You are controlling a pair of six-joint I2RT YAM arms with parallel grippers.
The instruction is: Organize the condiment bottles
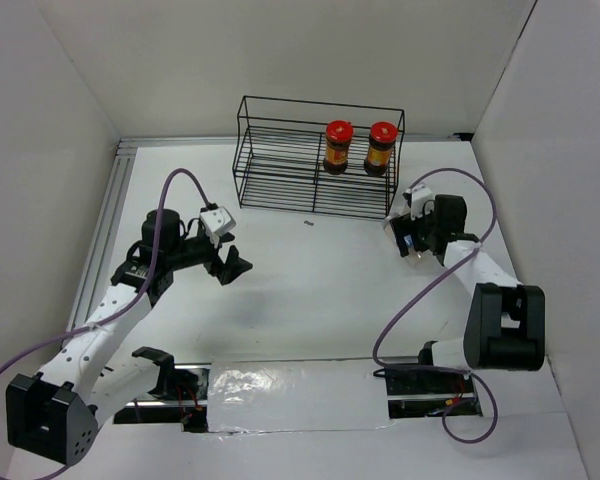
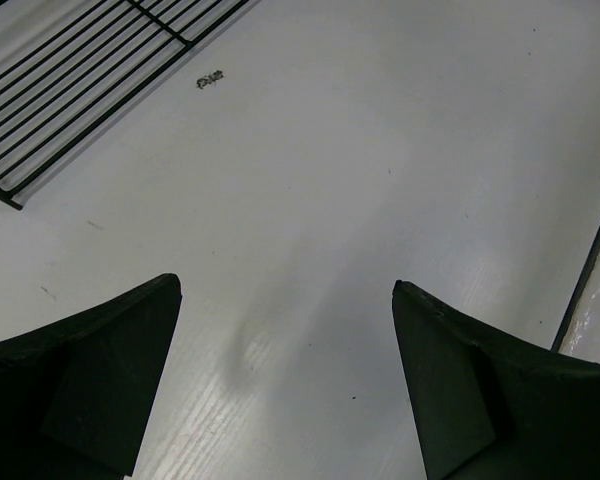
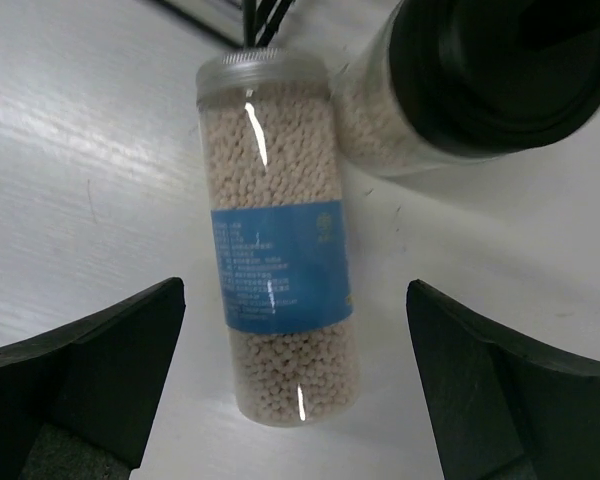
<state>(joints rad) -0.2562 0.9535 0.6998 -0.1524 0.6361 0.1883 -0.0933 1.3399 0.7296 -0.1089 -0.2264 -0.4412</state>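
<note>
Two amber-brown bottles with red caps stand side by side on the black wire rack at the back. The whitish bottle with white cap and blue label lies on the table, cap pointing away from me. The whitish bottle with black cap stands just right of it. My right gripper is open above the lying bottle, one finger on each side, not touching it. In the top view that gripper hides most of both whitish bottles. My left gripper is open and empty over bare table.
The rack's front corner shows in the left wrist view. A small dark scrap lies on the table before the rack. A shiny tape strip runs along the near edge between the arm bases. White walls close in both sides.
</note>
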